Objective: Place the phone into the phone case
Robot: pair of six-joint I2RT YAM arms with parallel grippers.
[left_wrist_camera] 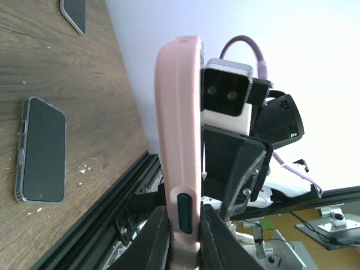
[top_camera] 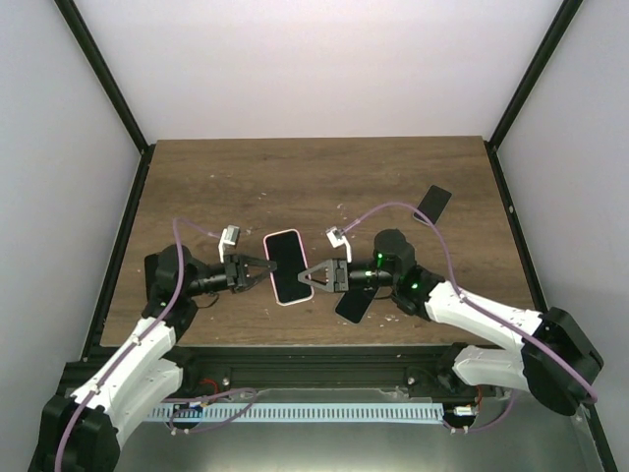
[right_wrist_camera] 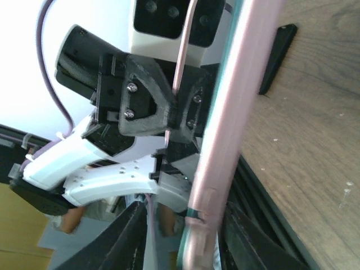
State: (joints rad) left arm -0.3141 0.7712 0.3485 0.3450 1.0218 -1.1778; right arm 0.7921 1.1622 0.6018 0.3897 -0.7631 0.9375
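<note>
Task near its end. The phone (top_camera: 286, 264), screen up, lies inside the pink case (left_wrist_camera: 179, 112), and the pair is held off the table (top_camera: 197, 187) at its near middle, between the two arms.

The left gripper (top_camera: 264, 270) is clamped on the case's left edge. In the left wrist view both fingers (left_wrist_camera: 160, 239) press the pink rim beside a dark side button (left_wrist_camera: 184, 212).

The right gripper (top_camera: 311, 277) meets the right edge. In the right wrist view its jaws stand apart around the rim, with a gap beside one finger (right_wrist_camera: 135, 236), so it grips loosely or not at all.

Done, as judged: the phone is in the case. Not shown: whether every corner has snapped home. A greenish line (right_wrist_camera: 241, 39) runs along the pink rim, perhaps the phone's own edge. Likely left: a final squeeze if needed, then setting the pair down.

A second dark phone (top_camera: 354, 303) lies just right of the pair. A dark slab (top_camera: 432, 204) lies far right.
</note>
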